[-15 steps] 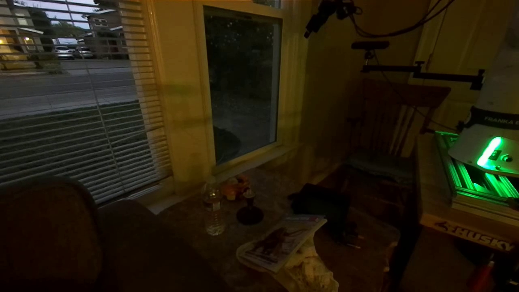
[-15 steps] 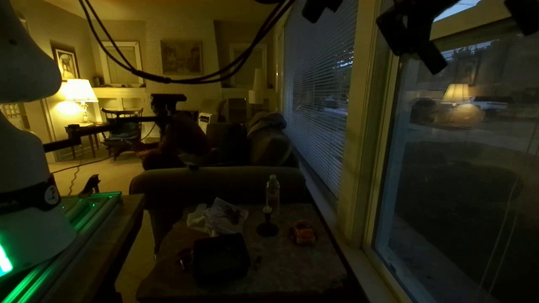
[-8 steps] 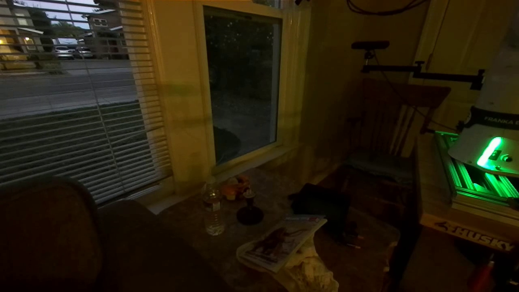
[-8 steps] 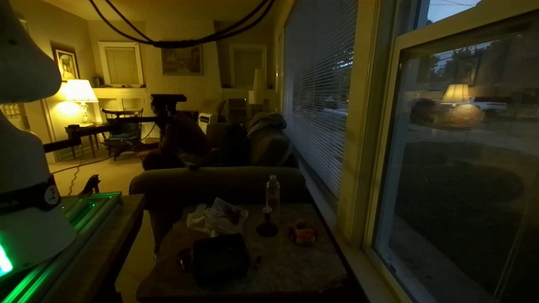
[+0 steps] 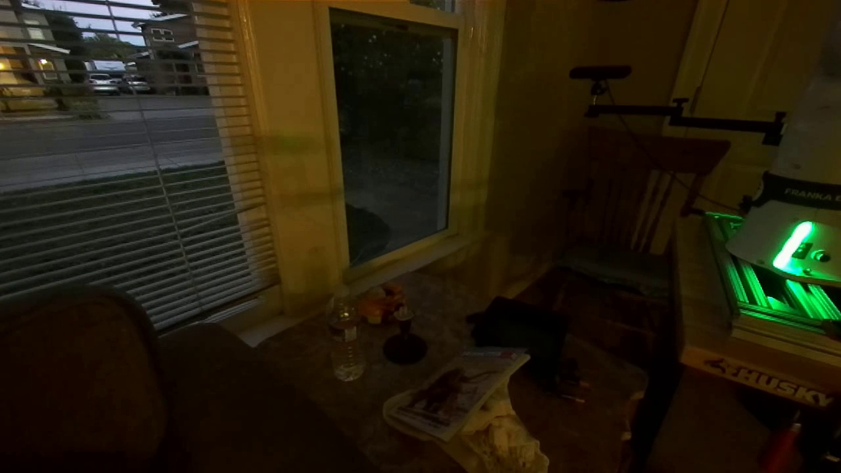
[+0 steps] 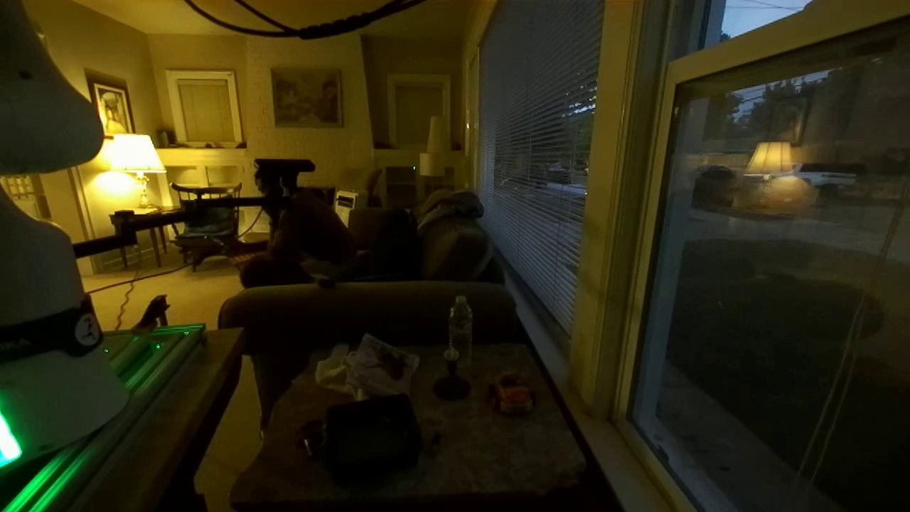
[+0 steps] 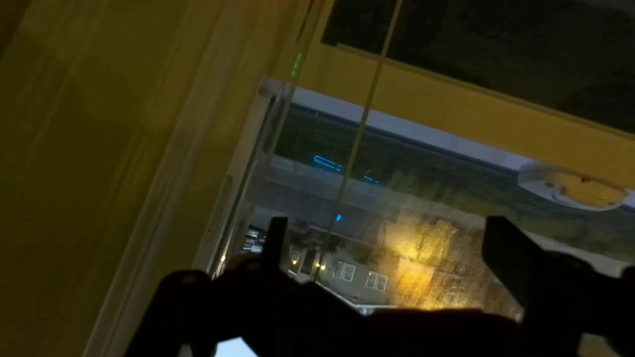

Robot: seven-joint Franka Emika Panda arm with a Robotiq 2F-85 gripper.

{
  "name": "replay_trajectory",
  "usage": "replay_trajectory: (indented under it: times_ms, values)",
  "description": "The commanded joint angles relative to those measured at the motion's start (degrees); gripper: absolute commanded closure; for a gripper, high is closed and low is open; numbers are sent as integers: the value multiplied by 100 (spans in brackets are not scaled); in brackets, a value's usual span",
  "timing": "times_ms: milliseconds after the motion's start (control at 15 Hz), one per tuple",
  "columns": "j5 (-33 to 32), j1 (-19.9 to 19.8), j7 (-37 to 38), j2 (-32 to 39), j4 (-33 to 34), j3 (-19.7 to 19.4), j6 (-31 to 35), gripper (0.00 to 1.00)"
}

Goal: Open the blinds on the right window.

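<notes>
The right window [image 5: 394, 138] has a yellowish-cream frame and dark glass. It also shows in an exterior view [image 6: 768, 284] and, upside down, in the wrist view [image 7: 446, 104]. Its narrow blinds are out of view in every frame. Thin pale cords [image 6: 842, 377] hang in front of its glass; a cord [image 7: 364, 111] also crosses the wrist view. My gripper [image 7: 387, 230] is open in front of the window, with nothing held. The cord passes between the fingertips in the picture, nearer the left one; its depth I cannot tell. Both exterior views leave the gripper out.
Wide slatted blinds [image 5: 131, 164] cover the wide street window. A low table [image 5: 447, 289] bears a bottle [image 5: 346, 341], a candle holder [image 5: 405, 345], an orange toy [image 5: 381, 303], a magazine [image 5: 453, 394] and a black box [image 6: 373, 437]. A sofa [image 6: 370, 306] stands beside it.
My gripper, at the top of both exterior views a second ago, has moved up and out of them. The arm's cables have risen too. The hanging cords have swayed.
</notes>
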Motion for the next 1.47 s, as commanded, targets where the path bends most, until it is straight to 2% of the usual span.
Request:
replay_trajectory:
  times_ms: [0,200,267,400,1000,1400]
  values:
    - [411,-121,-359,496,802,74,-39,0]
    - [591,-227,-425,750,1173,121,-66,0]
    - [643,-258,-403,822,1269,135,-68,25]
    - [811,-326,-441,938,1420,202,-98,34]
    - [948,-562,-361,1213,1690,400,-197,98]
    - [834,-544,-297,1086,1589,370,-393,100]
